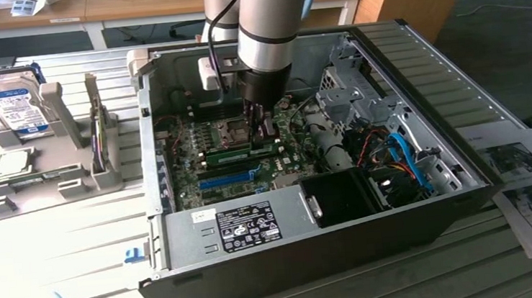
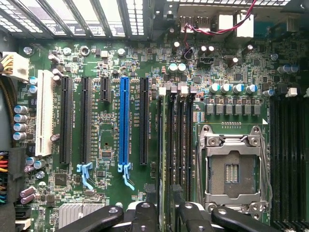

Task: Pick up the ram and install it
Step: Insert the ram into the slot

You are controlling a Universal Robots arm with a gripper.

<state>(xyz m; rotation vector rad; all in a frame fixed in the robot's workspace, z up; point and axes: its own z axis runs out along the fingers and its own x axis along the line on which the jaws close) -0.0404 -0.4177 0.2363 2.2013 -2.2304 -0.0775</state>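
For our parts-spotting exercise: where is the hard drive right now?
The hard drive stands upright in the grey rack at the exterior view's left, on the table outside the case.

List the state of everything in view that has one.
Black tower computer case: lying flat, side open.
Thin green ram stick: on edge in a slot of the green motherboard; latching unclear.
Gripper: open, just above the ram stick.
Silver processor socket: empty.
Long blue plastic slot: empty.
Silver hard drive: upright in grey rack.
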